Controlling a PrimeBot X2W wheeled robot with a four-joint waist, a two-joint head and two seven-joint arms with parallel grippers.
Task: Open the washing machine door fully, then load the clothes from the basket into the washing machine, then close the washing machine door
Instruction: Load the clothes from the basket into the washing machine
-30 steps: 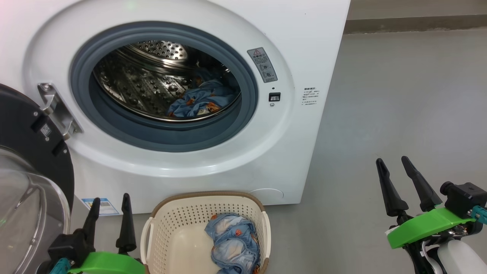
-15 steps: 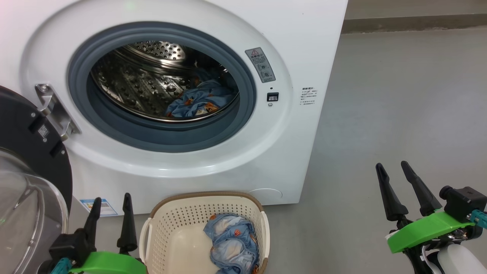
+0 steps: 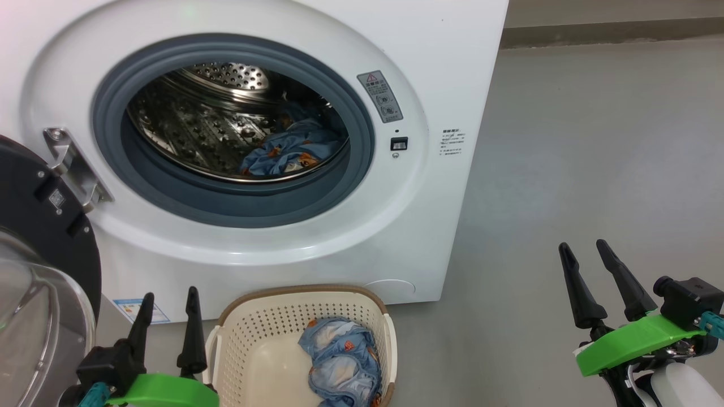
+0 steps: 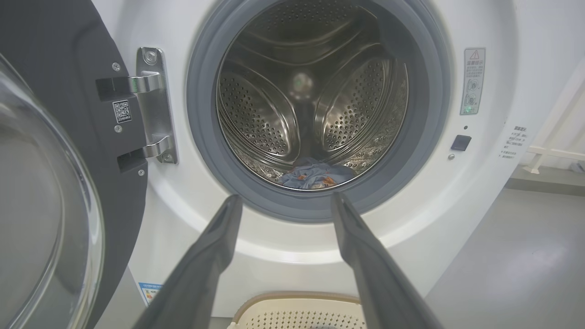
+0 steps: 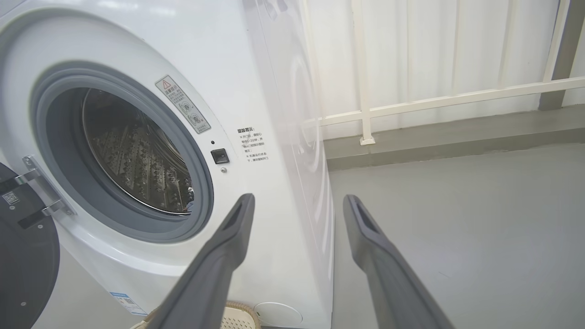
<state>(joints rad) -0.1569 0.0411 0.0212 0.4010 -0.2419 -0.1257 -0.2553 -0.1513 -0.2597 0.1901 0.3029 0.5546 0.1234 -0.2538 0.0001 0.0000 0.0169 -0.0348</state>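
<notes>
The left tool (image 4: 285, 197) holds its two dark fingers wide apart with nothing between them, pointing at the washing machine (image 4: 480, 192). The washing machine door (image 4: 55, 68) stands open at the left on a metal hinge (image 4: 153, 105). Blue patterned clothes (image 4: 315, 173) lie at the bottom of the steel drum (image 4: 311, 91), inside the grey gasket (image 4: 201, 151). The basket (image 4: 297, 304) rim shows below.

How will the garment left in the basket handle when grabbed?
Probably floppy: the garment lies crumpled in folds, so it should drape and trail from a pinch. Likely light: thin fabric, small heap. The basket looks like thin perforated plastic, so it may slide if cloth snags the rim.
</notes>
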